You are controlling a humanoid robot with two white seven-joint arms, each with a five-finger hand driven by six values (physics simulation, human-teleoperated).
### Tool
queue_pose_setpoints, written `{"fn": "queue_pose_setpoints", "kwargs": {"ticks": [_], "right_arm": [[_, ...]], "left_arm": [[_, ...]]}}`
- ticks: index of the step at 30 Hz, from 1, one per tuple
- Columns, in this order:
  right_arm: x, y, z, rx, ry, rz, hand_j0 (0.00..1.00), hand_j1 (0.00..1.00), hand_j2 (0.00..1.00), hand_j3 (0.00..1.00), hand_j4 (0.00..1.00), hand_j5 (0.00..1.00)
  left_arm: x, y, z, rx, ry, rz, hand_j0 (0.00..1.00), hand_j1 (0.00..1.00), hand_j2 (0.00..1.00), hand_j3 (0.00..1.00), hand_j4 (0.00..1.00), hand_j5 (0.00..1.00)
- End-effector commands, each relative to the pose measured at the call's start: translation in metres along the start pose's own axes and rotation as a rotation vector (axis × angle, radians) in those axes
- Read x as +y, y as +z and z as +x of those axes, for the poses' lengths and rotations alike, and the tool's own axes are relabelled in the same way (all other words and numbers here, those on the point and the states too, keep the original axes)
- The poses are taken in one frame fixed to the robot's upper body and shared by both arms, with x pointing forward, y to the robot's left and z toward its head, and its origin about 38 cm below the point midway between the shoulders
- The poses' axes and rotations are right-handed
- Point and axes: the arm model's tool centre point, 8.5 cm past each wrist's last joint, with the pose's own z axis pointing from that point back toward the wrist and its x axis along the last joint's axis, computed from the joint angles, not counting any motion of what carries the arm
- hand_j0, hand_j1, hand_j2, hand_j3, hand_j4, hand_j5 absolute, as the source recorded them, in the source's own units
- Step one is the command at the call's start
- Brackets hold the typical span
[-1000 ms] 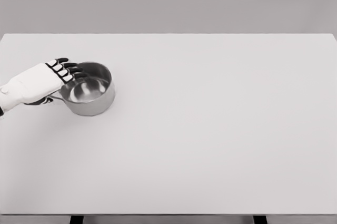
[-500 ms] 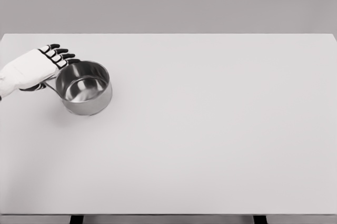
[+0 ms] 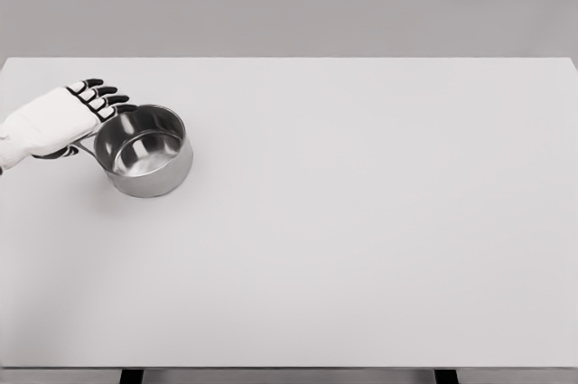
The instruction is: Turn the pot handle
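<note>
Reaching in from the surface's (image 3: 361, 248) left edge, the left robot hand (image 3: 63, 119) covered the pot's (image 3: 144, 150) leftward handle (image 3: 88, 145); whether its fingers gripped was unclear.

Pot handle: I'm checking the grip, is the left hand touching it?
Cannot tell. In the head view the left hand covers the handle beside the pot; no contact or gap shows plainly.

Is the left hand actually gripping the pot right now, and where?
Cannot be told. The left hand lies over the pot's handle at its left side, fingers extended past the rim; a closed grip isn't visible.
</note>
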Motion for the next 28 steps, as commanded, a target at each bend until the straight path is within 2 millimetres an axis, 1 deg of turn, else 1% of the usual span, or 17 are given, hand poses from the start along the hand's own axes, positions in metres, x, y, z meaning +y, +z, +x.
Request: {"fn": "queue_pose_setpoints", "kwargs": {"ticks": [1, 3, 4, 5, 7, 8, 9, 10, 12, 13, 15, 16, 20, 21, 23, 28], "right_arm": [[0.0, 0.0, -0.001, 0.001, 0.002, 0.0, 1.0, 1.0, 1.0, 1.0, 1.0, 1.0], [0.0, 0.0, 0.0, 0.0, -0.001, 0.0, 1.0, 1.0, 1.0, 1.0, 1.0, 1.0], [0.0, 0.0, 0.0, 0.0, -0.001, 0.0, 1.0, 1.0, 1.0, 1.0, 1.0, 1.0], [0.0, 0.0, 0.0, 0.0, -0.001, 0.0, 1.0, 1.0, 1.0, 1.0, 1.0, 1.0], [0.0, 0.0, 0.0, 0.0, -0.001, 0.0, 1.0, 1.0, 1.0, 1.0, 1.0, 1.0], [0.0, 0.0, 0.0, 0.0, 0.0, 0.0, 1.0, 1.0, 1.0, 1.0, 1.0, 1.0], [0.0, 0.0, 0.0, 0.0, -0.001, 0.0, 1.0, 1.0, 1.0, 1.0, 1.0, 1.0], [0.0, 0.0, 0.0, -0.002, -0.001, 0.0, 1.0, 1.0, 1.0, 1.0, 1.0, 1.0], [0.0, 0.0, 0.0, 0.0, -0.001, 0.0, 1.0, 1.0, 1.0, 1.0, 1.0, 1.0], [0.0, 0.0, 0.0, 0.0, -0.001, 0.0, 1.0, 1.0, 1.0, 1.0, 1.0, 1.0], [0.0, 0.0, -0.001, 0.001, -0.001, 0.0, 1.0, 1.0, 1.0, 1.0, 1.0, 1.0], [0.0, 0.0, 0.0, 0.0, -0.001, 0.0, 1.0, 1.0, 1.0, 1.0, 1.0, 1.0], [0.0, 0.0, 0.0, 0.0, -0.001, 0.0, 1.0, 1.0, 1.0, 1.0, 1.0, 1.0], [0.0, 0.0, 0.0, 0.0, -0.001, 0.0, 1.0, 1.0, 1.0, 1.0, 1.0, 1.0], [0.0, 0.0, 0.0, 0.0, -0.001, 0.0, 1.0, 1.0, 1.0, 1.0, 1.0, 1.0], [0.0, 0.0, 0.0, 0.0, -0.001, 0.0, 1.0, 1.0, 1.0, 1.0, 1.0, 1.0]], "left_arm": [[0.001, 0.0, 0.001, -0.003, 0.005, 0.008, 1.0, 1.0, 1.0, 1.0, 1.0, 1.0], [-0.005, 0.001, 0.007, -0.012, 0.014, -0.003, 1.0, 1.0, 1.0, 1.0, 1.0, 1.0], [0.002, 0.0, 0.011, -0.026, 0.0, 0.015, 1.0, 1.0, 1.0, 1.0, 1.0, 1.0], [-0.001, 0.002, 0.014, -0.031, 0.001, 0.008, 1.0, 1.0, 1.0, 1.0, 1.0, 1.0], [0.002, 0.004, 0.014, -0.032, -0.005, 0.011, 1.0, 1.0, 1.0, 1.0, 1.0, 1.0], [0.006, 0.009, 0.011, -0.033, -0.005, 0.014, 1.0, 1.0, 1.0, 1.0, 1.0, 1.0], [0.006, 0.013, 0.013, -0.042, 0.002, 0.013, 1.0, 1.0, 1.0, 1.0, 1.0, 1.0], [0.013, 0.021, 0.018, -0.063, -0.006, 0.026, 1.0, 1.0, 1.0, 1.0, 1.0, 1.0], [0.015, 0.036, 0.016, -0.049, -0.005, 0.028, 1.0, 1.0, 1.0, 1.0, 1.0, 1.0], [0.018, 0.039, 0.017, -0.054, -0.013, 0.03, 1.0, 1.0, 1.0, 1.0, 1.0, 1.0], [0.023, 0.047, 0.01, -0.046, -0.008, 0.034, 1.0, 1.0, 1.0, 1.0, 1.0, 1.0], [0.033, 0.051, 0.006, -0.04, 0.002, 0.061, 1.0, 1.0, 1.0, 1.0, 1.0, 1.0], [0.05, 0.048, 0.005, -0.042, 0.062, 0.157, 1.0, 1.0, 1.0, 1.0, 1.0, 1.0], [0.052, 0.043, 0.009, -0.033, 0.086, 0.207, 1.0, 1.0, 1.0, 1.0, 1.0, 1.0], [0.046, 0.028, 0.021, -0.029, 0.153, 0.267, 1.0, 1.0, 1.0, 1.0, 1.0, 1.0], [0.048, 0.029, 0.017, -0.026, 0.141, 0.262, 1.0, 1.0, 1.0, 1.0, 1.0, 1.0]]}}
